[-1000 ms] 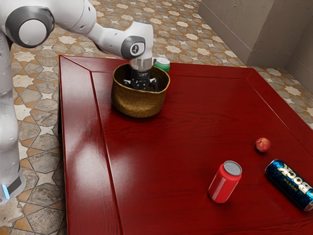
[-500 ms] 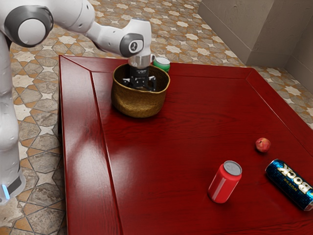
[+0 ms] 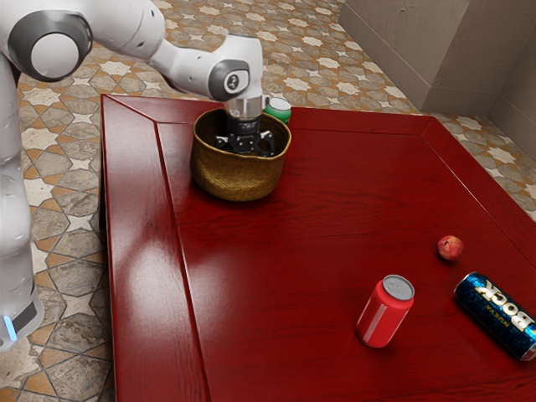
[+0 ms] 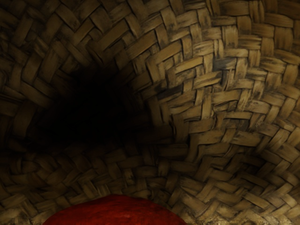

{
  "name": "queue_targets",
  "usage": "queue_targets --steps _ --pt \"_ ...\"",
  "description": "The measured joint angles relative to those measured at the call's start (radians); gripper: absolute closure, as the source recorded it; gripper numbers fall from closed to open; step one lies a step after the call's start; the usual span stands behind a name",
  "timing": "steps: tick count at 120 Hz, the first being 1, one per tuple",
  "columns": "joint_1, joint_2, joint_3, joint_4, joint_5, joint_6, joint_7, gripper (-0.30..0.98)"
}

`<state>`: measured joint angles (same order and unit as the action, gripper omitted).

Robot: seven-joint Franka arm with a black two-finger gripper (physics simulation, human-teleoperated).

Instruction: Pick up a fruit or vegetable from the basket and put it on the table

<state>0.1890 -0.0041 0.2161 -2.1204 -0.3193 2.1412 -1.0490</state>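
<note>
Lower by a little, and nearer the exterior view's right than in the earlier frame, the black gripper (image 3: 245,147) reaches into the woven basket (image 3: 238,179). Whether it is open or closed cannot be told, since the basket wall hides its working end. A red rounded thing (image 4: 115,213), probably the fruit to be picked, lies inside the basket at or just under the hand; a grip on it is not confirmed.

If the grasp is off-centre, the smooth round skin could squirt free and roll against the weave. Lifting at a slant could snag the wall, dragging or tipping the basket and nudging the green can (image 3: 277,110) close by. Once out, a release too high above the red table (image 3: 335,180) could set the fruit rolling, perhaps towards the upright red can (image 3: 386,311) or the small reddish fruit (image 3: 450,248).
</note>
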Motion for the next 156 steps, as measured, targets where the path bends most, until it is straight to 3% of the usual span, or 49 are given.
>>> queue_targets --steps 5,22,39,69,95,109,129,140,156 --pt "-0.003 0.001 0.000 0.000 -0.003 0.002 0.000 0.02" --pt "-0.013 0.004 0.000 -0.001 -0.007 0.006 -0.001 0.27" --pt "-0.004 0.003 -0.005 -0.001 -0.005 0.009 -0.004 0.34" --pt "-0.018 -0.080 0.001 -0.001 0.007 0.013 -0.009 0.32" --pt "0.003 -0.289 0.001 -0.002 0.063 0.012 -0.017 0.32" --pt "-0.026 -0.343 -0.066 0.030 0.090 0.011 -0.031 0.32" --pt "-0.114 -0.238 -0.233 0.272 0.104 0.012 -0.068 0.32" --pt "-0.177 -0.115 -0.248 0.436 0.104 0.013 -0.087 0.26" --pt "-0.185 -0.087 -0.213 0.462 0.063 -0.022 -0.168 0.10"
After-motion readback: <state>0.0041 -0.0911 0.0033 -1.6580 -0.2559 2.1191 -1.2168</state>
